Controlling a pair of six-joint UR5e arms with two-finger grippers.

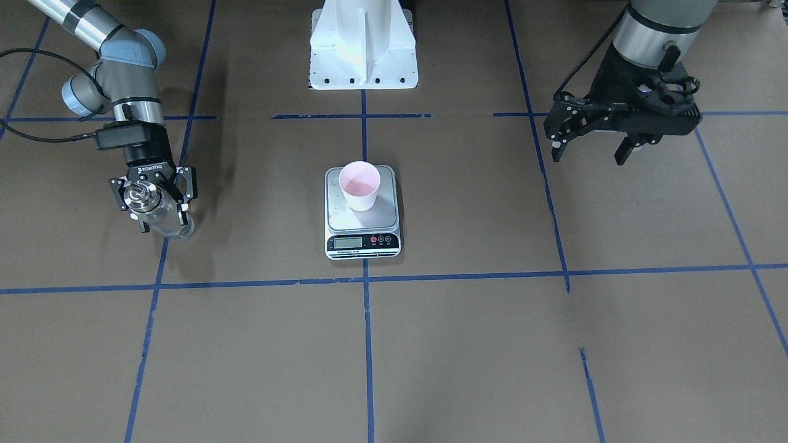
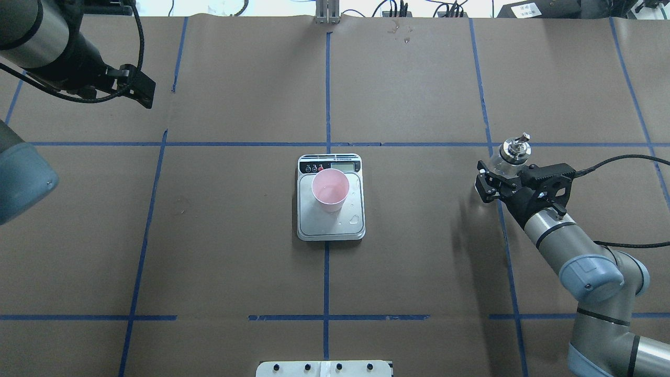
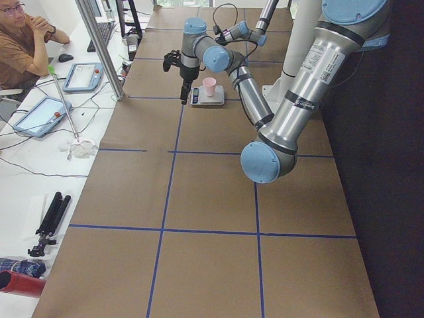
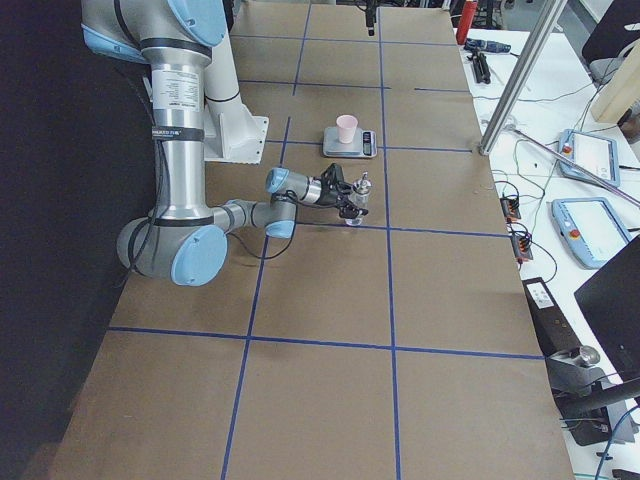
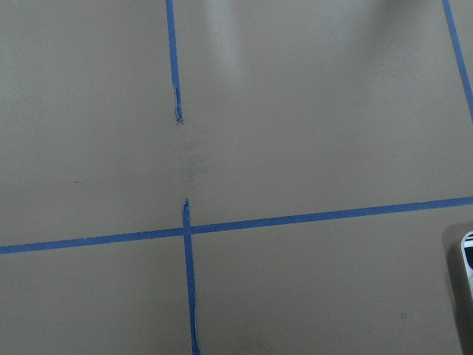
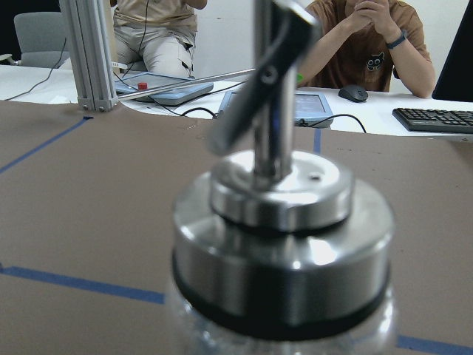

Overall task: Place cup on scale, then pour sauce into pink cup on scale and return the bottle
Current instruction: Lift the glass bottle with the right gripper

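Note:
The pale pink cup (image 1: 360, 184) stands upright on the silver scale (image 1: 363, 243) at the table's middle, and also shows from overhead as cup (image 2: 330, 189) on scale (image 2: 330, 226). A few clear wet spots lie on the platform; whether sauce is in the cup I cannot tell. My right gripper (image 1: 164, 221) is shut on the glass bottle (image 1: 143, 198), which is upright at or just above the table, well to the side of the scale. Its silver cap and spout (image 6: 281, 244) fill the right wrist view. My left gripper (image 1: 591, 151) hangs open and empty on the other side.
The white robot base (image 1: 363, 49) stands behind the scale. Blue tape lines (image 5: 185, 229) grid the brown table. People (image 3: 20, 40) sit at a desk with tablets and cables beyond the table's far edge. The scale's corner (image 5: 467, 259) peeks into the left wrist view.

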